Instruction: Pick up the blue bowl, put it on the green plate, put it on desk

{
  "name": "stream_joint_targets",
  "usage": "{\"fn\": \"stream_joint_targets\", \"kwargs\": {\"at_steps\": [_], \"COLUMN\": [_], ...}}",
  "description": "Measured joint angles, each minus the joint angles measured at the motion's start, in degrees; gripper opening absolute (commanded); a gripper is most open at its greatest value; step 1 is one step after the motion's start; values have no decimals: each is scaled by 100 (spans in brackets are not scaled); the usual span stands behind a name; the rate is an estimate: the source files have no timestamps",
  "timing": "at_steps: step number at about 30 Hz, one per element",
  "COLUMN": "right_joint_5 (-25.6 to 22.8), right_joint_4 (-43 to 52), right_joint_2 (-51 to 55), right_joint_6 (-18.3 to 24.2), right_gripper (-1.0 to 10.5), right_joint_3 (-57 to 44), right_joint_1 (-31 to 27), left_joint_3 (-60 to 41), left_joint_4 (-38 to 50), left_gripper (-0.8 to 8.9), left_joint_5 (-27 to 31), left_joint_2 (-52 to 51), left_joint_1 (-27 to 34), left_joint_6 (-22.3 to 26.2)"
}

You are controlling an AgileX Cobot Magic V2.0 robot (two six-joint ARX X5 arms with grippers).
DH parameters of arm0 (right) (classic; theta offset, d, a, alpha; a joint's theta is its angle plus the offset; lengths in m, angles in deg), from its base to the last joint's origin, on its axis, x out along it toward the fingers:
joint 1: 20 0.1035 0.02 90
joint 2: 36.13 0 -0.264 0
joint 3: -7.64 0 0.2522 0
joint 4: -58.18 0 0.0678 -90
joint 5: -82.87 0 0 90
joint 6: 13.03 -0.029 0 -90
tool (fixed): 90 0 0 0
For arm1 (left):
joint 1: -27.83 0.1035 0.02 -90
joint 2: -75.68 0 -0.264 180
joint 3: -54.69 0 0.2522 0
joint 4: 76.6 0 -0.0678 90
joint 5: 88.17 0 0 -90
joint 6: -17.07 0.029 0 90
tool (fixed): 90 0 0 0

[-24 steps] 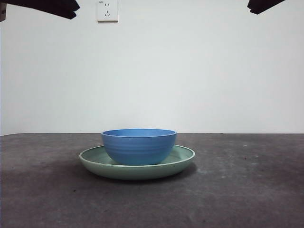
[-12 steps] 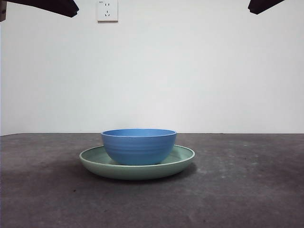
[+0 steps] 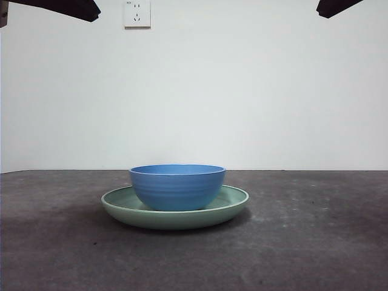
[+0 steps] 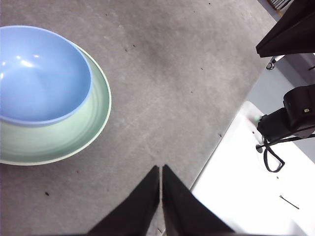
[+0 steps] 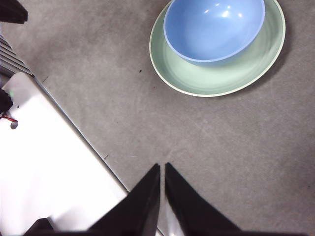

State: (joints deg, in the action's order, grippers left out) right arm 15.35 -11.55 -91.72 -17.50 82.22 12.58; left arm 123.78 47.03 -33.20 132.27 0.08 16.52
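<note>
The blue bowl (image 3: 177, 187) stands upright inside the green plate (image 3: 230, 204), which rests on the desk (image 3: 315, 242) at the middle. Both wrist views show the same pair: blue bowl (image 4: 42, 73) in green plate (image 4: 74, 140), and blue bowl (image 5: 214, 29) in green plate (image 5: 216, 78). My left gripper (image 4: 161, 169) is shut and empty, high above the desk and well apart from the dishes. My right gripper (image 5: 162, 167) is likewise shut, empty and raised, away from the plate. In the front view the arms show only as black tips at the top corners.
A white wall with a socket (image 3: 137, 13) stands behind the desk. A white base plate (image 4: 256, 187) with cables lies past the desk edge by the left arm; another white plate (image 5: 44, 167) lies by the right arm.
The black arm tip at the top left has barely moved. Bowl and plate have not moved.
</note>
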Motion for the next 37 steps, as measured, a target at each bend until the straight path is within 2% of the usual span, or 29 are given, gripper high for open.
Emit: {"fn": "stream_joint_targets", "kwargs": {"at_steps": [4,12,18,24,31,37], "right_joint_5": [0,0,0,0,0,0], "right_joint_4": [0,0,2,0,0,0], "right_joint_2": [0,0,0,0,0,0], "right_joint_6": [0,0,0,0,0,0], "right_gripper": [9,9,9,9,9,9], "right_joint_3": [0,0,0,0,0,0], "right_joint_1": [-2,-2,-2,-2,-2,-2], "left_joint_3": [-17,-691,-2022,-3346,-4531,-5165], "left_joint_4": [271,2535,3816,4065,4048,3982], "left_gripper": [9,9,9,9,9,9], "left_joint_5": [334,603,1895,2894,2933,2935], "left_joint_2": [-407,-1873,-3132,-4157,-4972,-5261], "left_joint_1": [332,1956,2546,2728,2839,2844], "left_joint_6": [332,590,608,601,518,424]}}
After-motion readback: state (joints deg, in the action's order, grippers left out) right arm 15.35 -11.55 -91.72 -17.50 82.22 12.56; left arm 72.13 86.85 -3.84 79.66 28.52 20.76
